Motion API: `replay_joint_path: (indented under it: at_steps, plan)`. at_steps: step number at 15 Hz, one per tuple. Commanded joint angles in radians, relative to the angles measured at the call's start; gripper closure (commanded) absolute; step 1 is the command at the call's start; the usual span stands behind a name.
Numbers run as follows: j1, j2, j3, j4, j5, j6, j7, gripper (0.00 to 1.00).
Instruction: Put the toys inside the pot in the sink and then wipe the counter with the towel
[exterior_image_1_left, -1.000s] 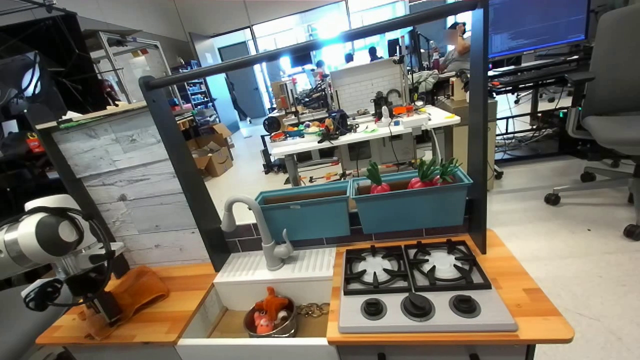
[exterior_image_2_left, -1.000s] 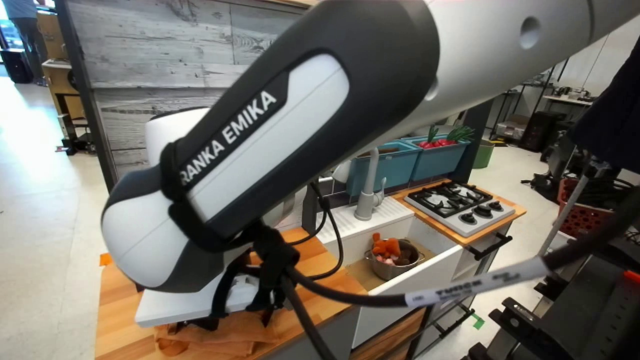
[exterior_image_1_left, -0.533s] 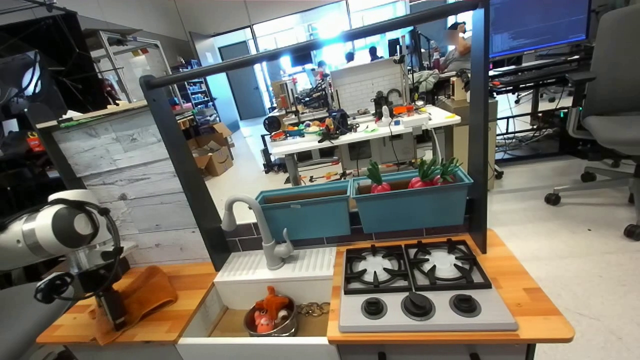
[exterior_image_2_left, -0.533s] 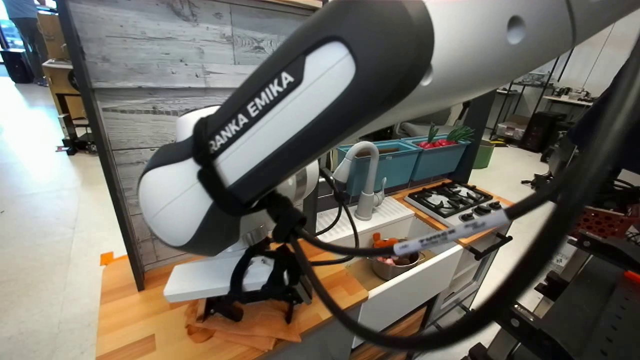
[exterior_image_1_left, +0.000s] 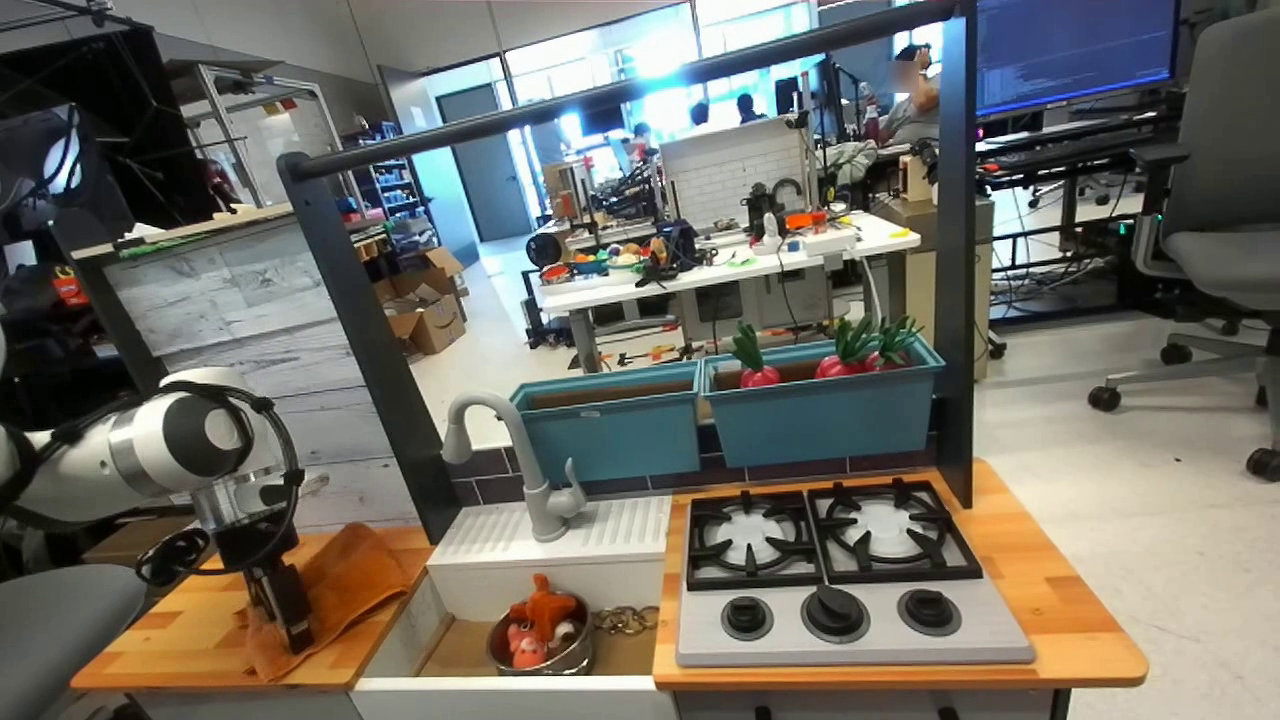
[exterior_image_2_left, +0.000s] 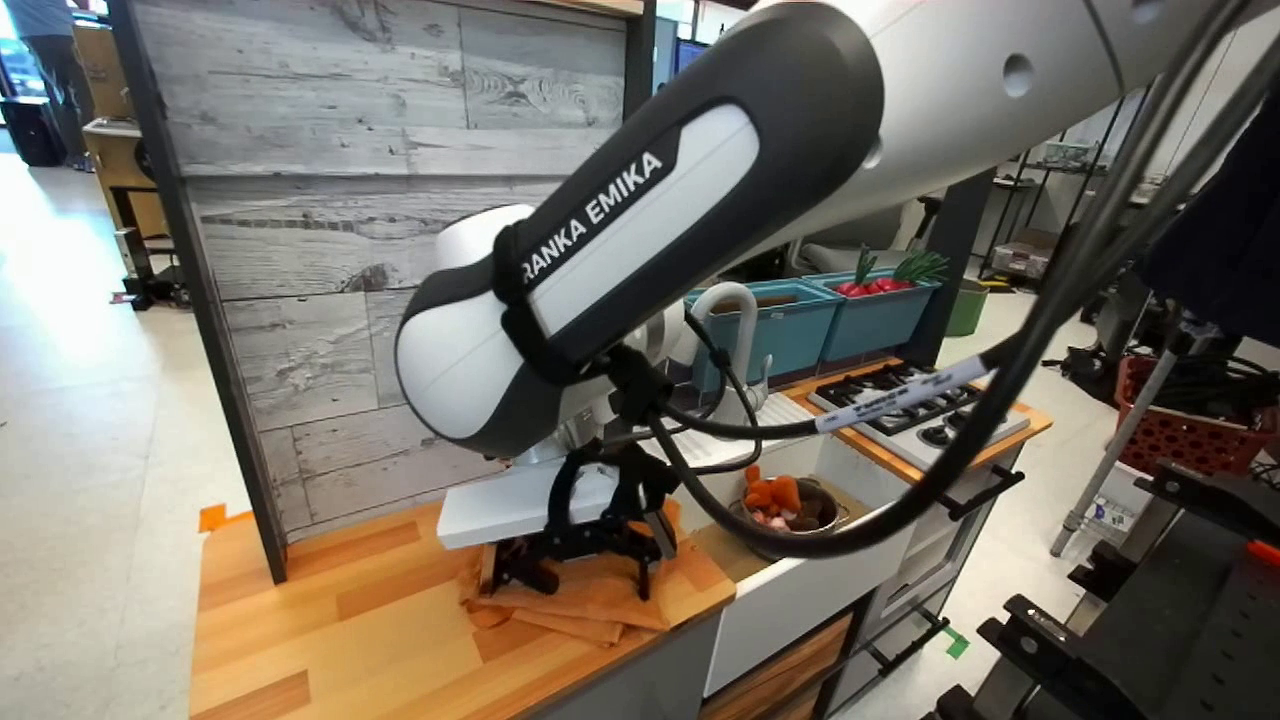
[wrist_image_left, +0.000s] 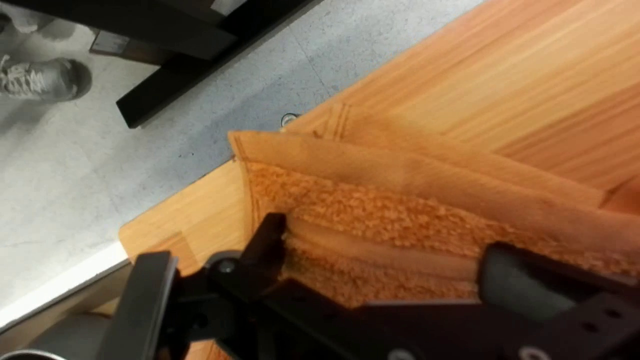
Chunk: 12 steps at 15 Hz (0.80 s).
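I judge wiping the table (wrist_image_left: 575, 125) in hand: my pincer (wrist_image_left: 385, 232), spread wide, gripping nothing, rests on the towel (wrist_image_left: 430, 215) and next needs sweeping toward wrist-view two o'clock.

Light brown wooden counter (exterior_image_1_left: 160, 650), grain showing (strips uneven in tone). On left part: orange towel (exterior_image_1_left: 350, 580), folded, rumpled, one corner reaching near edge. On right part: grey stovetop (exterior_image_1_left: 785, 605). Between parts: white sink (exterior_image_1_left: 500, 695), steel pot (exterior_image_1_left: 572, 660) upright on its brown bottom.
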Motion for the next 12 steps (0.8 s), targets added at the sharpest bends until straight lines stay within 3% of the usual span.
replay_joint_path:
  at_steps: [1,6,9,12]
  plan:
    - [0.075,0.060,-0.001,-0.045,-0.073,0.101,-0.066,0.00]
    - [0.123,-0.032,0.084,-0.196,-0.071,0.328,-0.159,0.00]
    - [0.082,-0.141,0.185,-0.337,-0.040,0.414,-0.248,0.00]
    - [0.015,-0.220,0.278,-0.460,-0.002,0.421,-0.333,0.00]
